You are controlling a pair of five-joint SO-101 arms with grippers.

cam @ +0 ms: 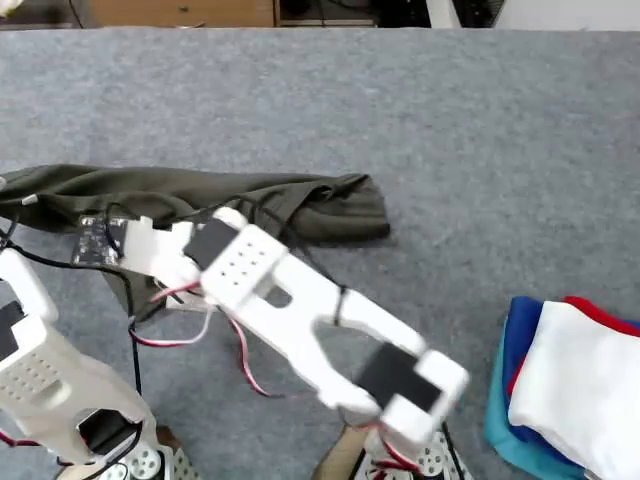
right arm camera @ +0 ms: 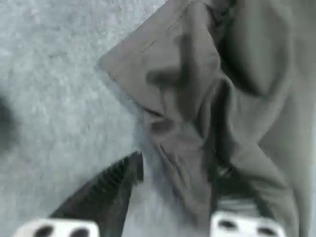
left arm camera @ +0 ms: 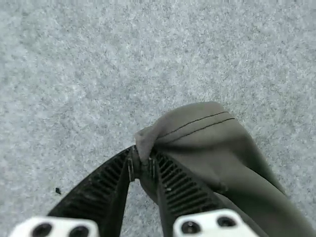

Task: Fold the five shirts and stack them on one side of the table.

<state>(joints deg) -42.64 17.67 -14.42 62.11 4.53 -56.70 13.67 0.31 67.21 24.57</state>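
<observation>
Left claw (left arm camera: 141, 167) pinched tight on small fold at hem of olive shirt (cam: 200, 192); we judge corner held so cloth can be drawn flat. Right claw (right arm camera: 177, 173) spread wide, straddling rumpled cloth, nothing gripped; prob. lining up 2nd grab pt. Shirt lies bunched in long strip, left part of table (cam: 450, 120). Folded stack (cam: 575, 385) at right edge, well apart, so work area is free.

A wooden cabinet (cam: 180, 12) stands along the far edge.
</observation>
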